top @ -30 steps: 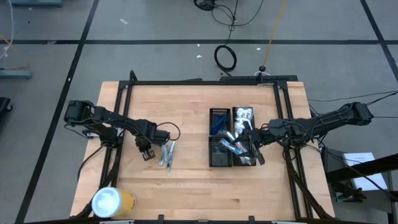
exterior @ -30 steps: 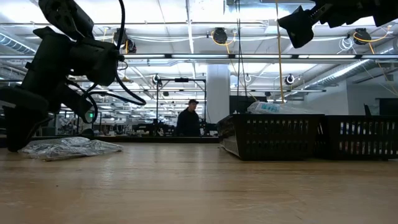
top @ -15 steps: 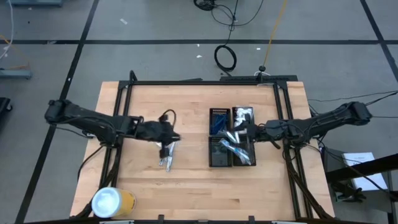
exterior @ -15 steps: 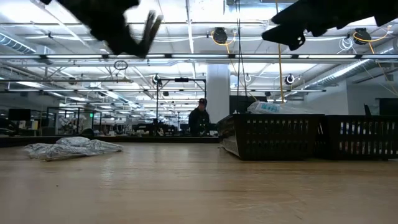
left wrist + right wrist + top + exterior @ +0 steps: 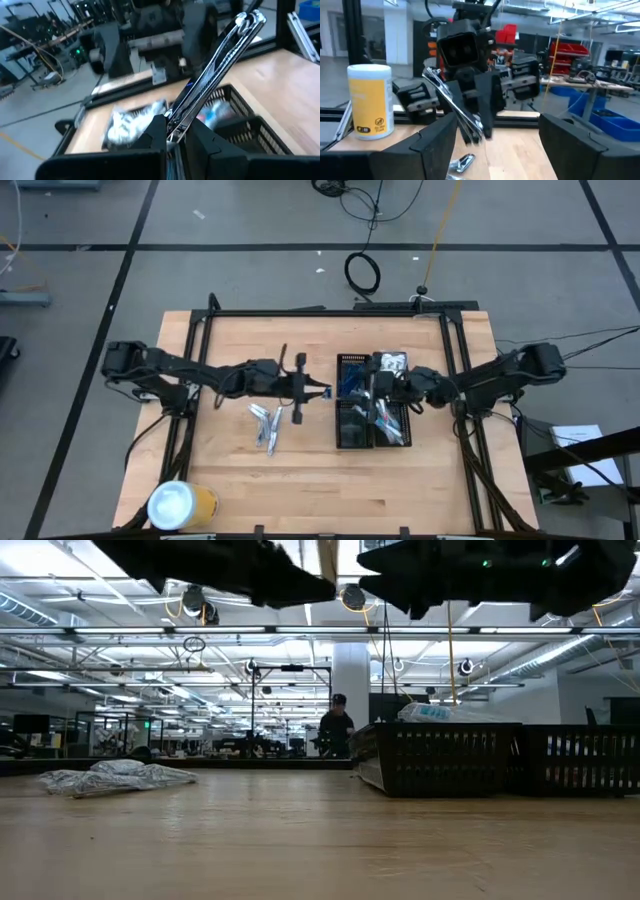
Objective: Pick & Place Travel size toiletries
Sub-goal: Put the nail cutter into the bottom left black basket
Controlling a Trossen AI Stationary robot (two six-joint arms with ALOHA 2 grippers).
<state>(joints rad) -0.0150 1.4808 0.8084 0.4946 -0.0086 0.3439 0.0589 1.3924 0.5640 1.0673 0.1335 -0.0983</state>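
— Where's your left pincer [image 5: 322, 391]?

— Mid-frame in the high view, just left of the black trays [image 5: 352, 432], pinching a slim wrapped toothbrush [image 5: 215, 75].

— And the right pincer [image 5: 378, 388]?

— Spread wide over the trays. More toiletries [image 5: 266, 425] lie on the worktop [image 5: 300, 490], centre-left.

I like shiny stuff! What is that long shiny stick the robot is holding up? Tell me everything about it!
The long shiny stick is a slim, silvery, clear-wrapped item, probably a packaged toothbrush. The left gripper is shut on one end, so it sticks out slanted past the fingers, up in the air with nothing else touching it. It points towards the black trays, just beside them. The open right gripper faces it from above the trays.
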